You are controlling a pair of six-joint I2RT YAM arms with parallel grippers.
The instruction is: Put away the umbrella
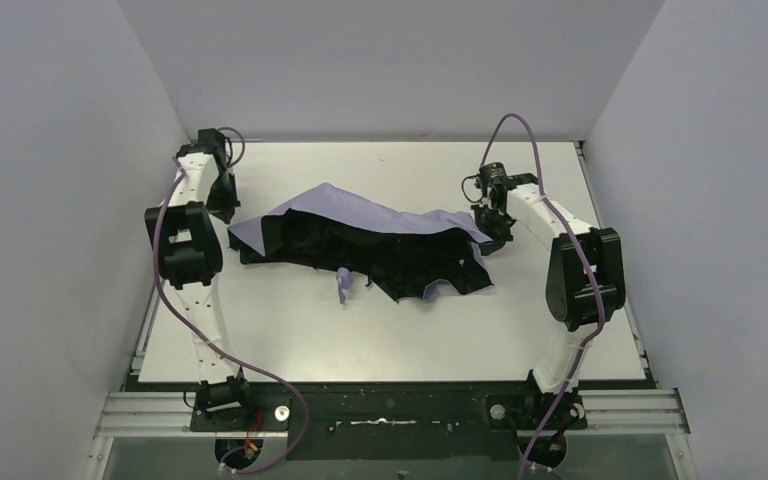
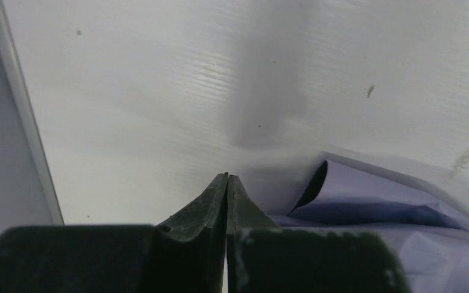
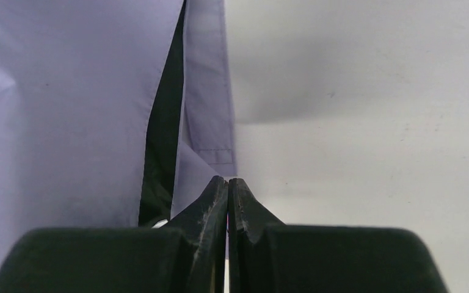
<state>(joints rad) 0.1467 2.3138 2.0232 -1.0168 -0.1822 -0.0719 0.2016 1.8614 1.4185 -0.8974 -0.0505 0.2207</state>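
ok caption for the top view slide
Crumpled umbrella, lavender outside and black inside, lies on the table between left arm and right arm.

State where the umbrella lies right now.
In the top view, the umbrella lies crumpled across the middle of the table, between the left gripper beside its left end and the right gripper beside its right end.

L arm (image 1: 188, 245): fwd, elbow up, wrist tipped down.
L gripper (image 2: 227, 177): fingers pressed together, tips meet.
R arm (image 1: 580, 265): fwd, elbow up, wrist turned inward.
R gripper (image 3: 228, 180): fingers pressed together.
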